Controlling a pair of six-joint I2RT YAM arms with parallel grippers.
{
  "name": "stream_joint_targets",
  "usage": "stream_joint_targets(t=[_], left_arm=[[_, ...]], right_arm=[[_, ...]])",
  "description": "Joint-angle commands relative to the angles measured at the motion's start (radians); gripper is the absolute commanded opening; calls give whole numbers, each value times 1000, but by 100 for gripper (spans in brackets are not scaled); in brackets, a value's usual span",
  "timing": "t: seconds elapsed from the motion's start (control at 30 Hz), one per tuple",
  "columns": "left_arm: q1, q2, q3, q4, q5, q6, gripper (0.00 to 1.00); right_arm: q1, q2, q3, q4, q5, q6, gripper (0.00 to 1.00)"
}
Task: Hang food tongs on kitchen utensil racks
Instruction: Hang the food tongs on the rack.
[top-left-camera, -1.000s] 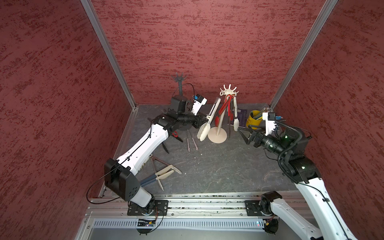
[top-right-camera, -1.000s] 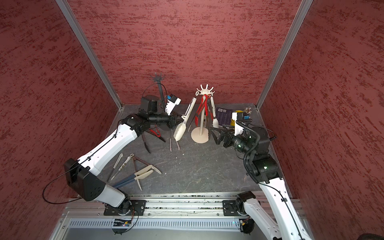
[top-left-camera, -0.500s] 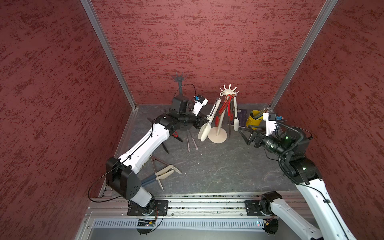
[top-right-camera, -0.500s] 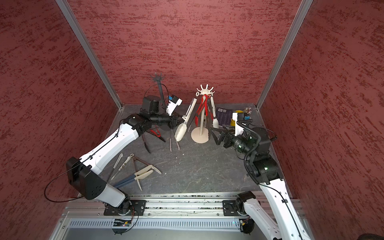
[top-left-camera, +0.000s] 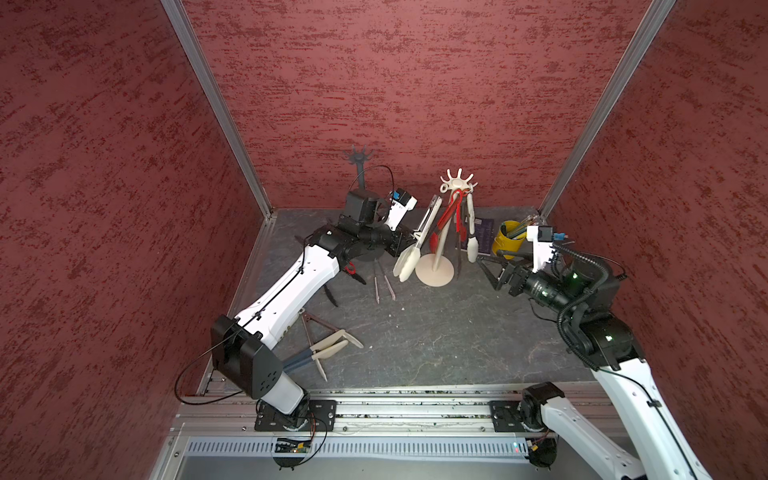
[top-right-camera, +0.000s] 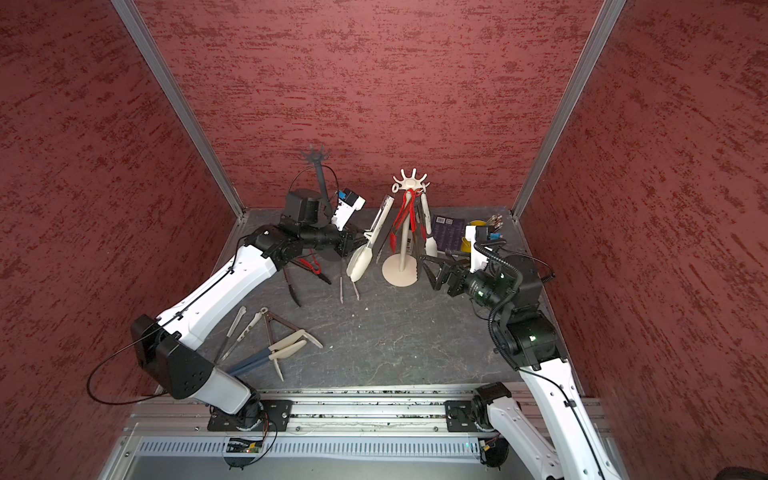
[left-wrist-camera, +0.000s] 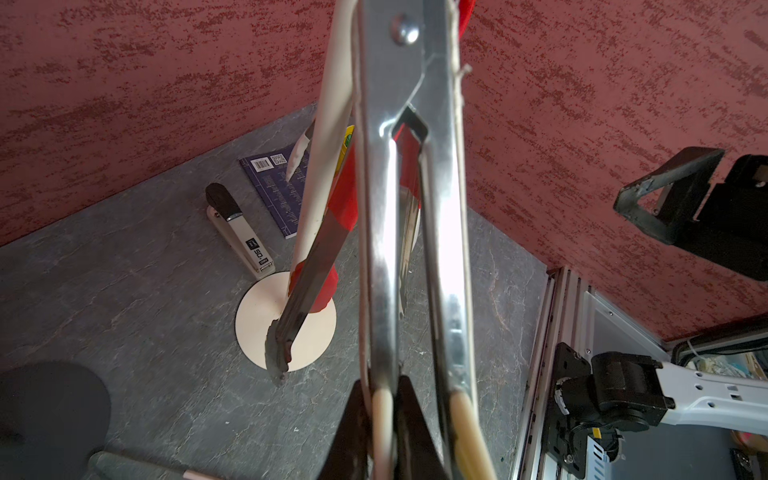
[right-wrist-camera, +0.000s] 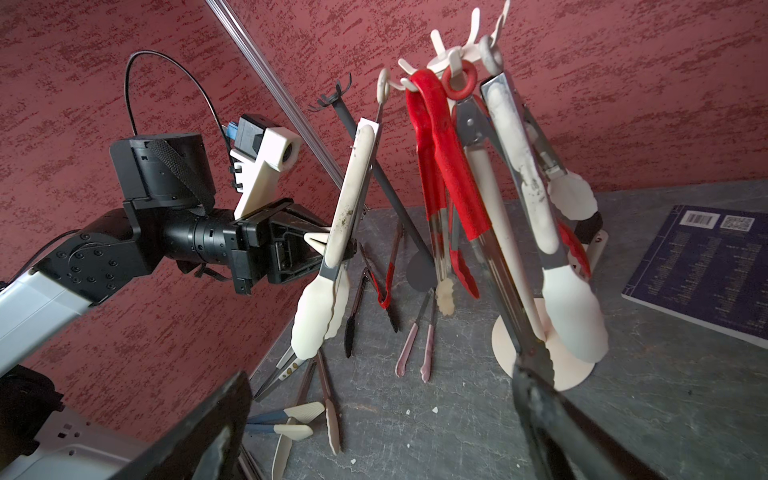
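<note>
Tongs with cream-white ends (top-left-camera: 420, 235) hang tilted beside the cream-white rack (top-left-camera: 428, 275). My left gripper (top-left-camera: 409, 246) is squeezed tight on their handle, about halfway down. Their top loop (right-wrist-camera: 383, 89) sits right at one hook of the rack's crown, but I can't tell if it is all the way on. Red tongs (top-left-camera: 446, 218) and more white ones (top-left-camera: 471, 232) hang from the same crown.

My right gripper (top-left-camera: 494, 266) is spread wide and holds nothing. It is high above the tabletop, near the other side of the rack. The dark grey rack (top-left-camera: 361, 172) stands at the back behind my left arm, and I see nothing hanging from its hooks. Pink-tipped tongs (top-left-camera: 384, 286), black tongs (top-left-camera: 330, 293) and a cream and blue pile (top-left-camera: 328, 349) lie flat on the tabletop (top-left-camera: 436, 332).
</note>
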Motion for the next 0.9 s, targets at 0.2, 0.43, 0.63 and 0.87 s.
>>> stream_joint_targets(t=[0.2,0.43,0.63,0.87], left_arm=[[-21,18,88,-110,-66,76,6],[-20,21,115,-171,-97,110,6],[-17,24,136,-206,-129,141,6],[-19,61,202,-270,-141,191,6]], right_arm=[[-3,-10,-14,35,-17,9,99],[-4,-13,-19,35,-19,11,99],[-4,-11,-27,48,-23,29,99],[-4,-15,-24,35,-20,24,99]])
